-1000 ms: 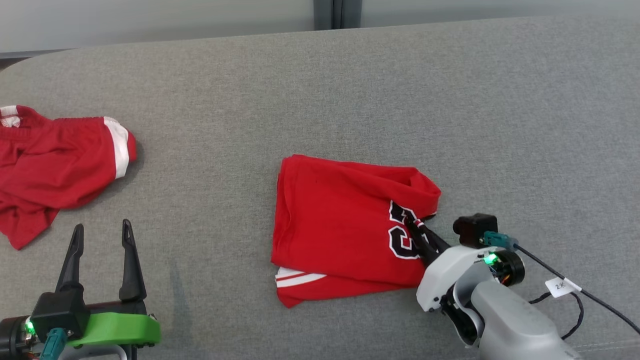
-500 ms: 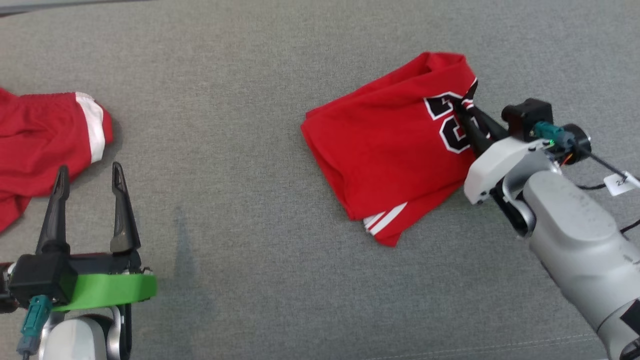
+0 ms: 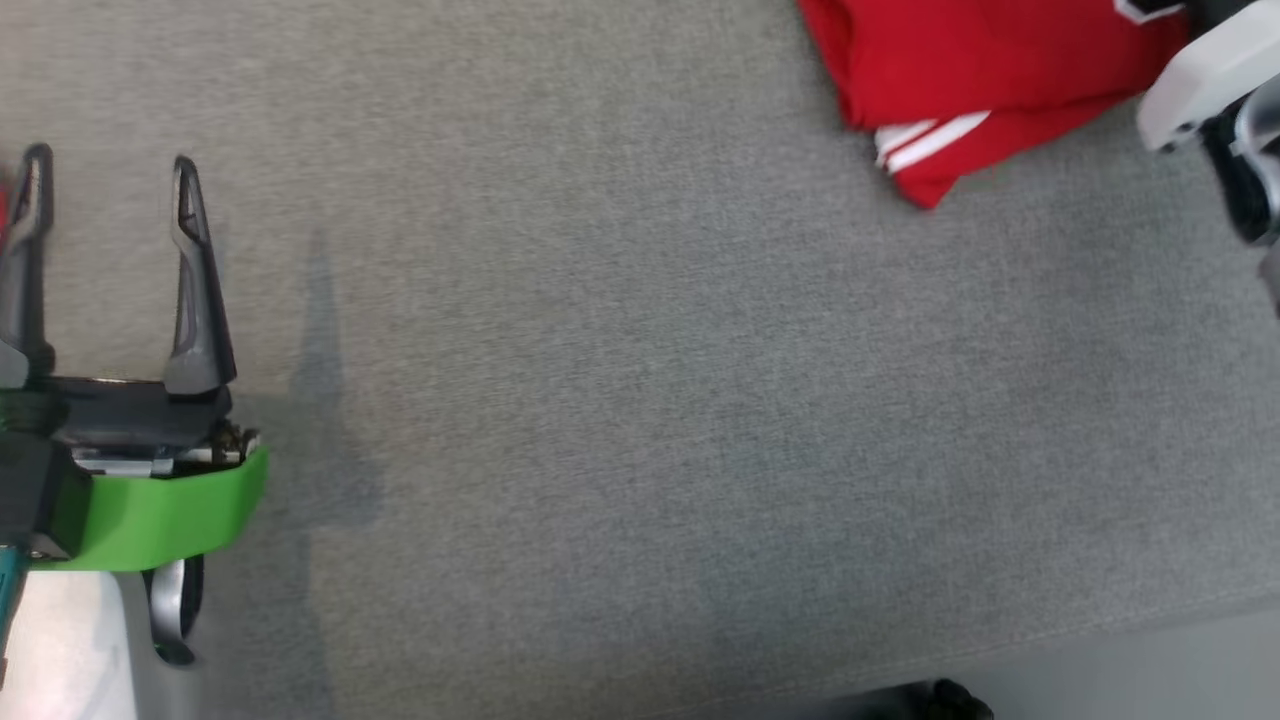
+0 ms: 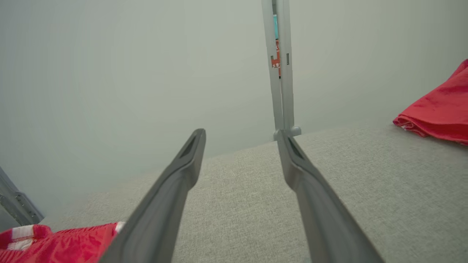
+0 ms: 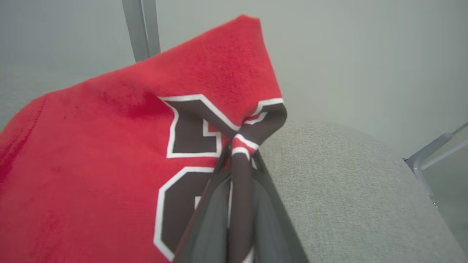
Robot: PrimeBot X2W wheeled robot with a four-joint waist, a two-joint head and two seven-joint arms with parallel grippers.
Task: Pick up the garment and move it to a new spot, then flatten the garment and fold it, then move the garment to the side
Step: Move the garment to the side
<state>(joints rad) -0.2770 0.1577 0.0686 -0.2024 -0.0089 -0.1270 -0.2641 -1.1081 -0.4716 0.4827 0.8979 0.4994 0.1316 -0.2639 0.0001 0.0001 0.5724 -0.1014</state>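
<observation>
Right gripper (image 5: 239,155): jaws clenched on the garment (image 5: 102,153), pinching a fold at the edge of its black, white-outlined numeral (image 5: 190,135); the gathered cloth runs down between the two fingers. Garment: red, folded in several layers, with white stripes (image 3: 930,140) along one lower edge. The pinched corner is drawn up into a peak, and the rest spreads to the left of the fingers in the right wrist view. In the head view the garment sits at the top right, cut off by the frame edge, just beside the right arm's white housing (image 3: 1195,85). In the left wrist view its stacked folded edge rests on the cushion (image 3: 640,400) at the far right. Left gripper (image 3: 110,160): jaws released, the two fingers spread wide with nothing between them. It is at the far left of the head view over the cushion, well apart from the garment; it does not touch the cushion. Green band (image 3: 160,515): wraps the left wrist just behind the finger mounts. Cushion: grey woven fabric, broad and flat, carrying both red items. Second red cloth (image 4: 55,244): white trim, lying on the cushion near the left gripper, partly hidden behind one finger in the left wrist view. Post (image 4: 279,73): grey, upright, standing behind the cushion's far edge against a pale wall (image 4: 109,73).
</observation>
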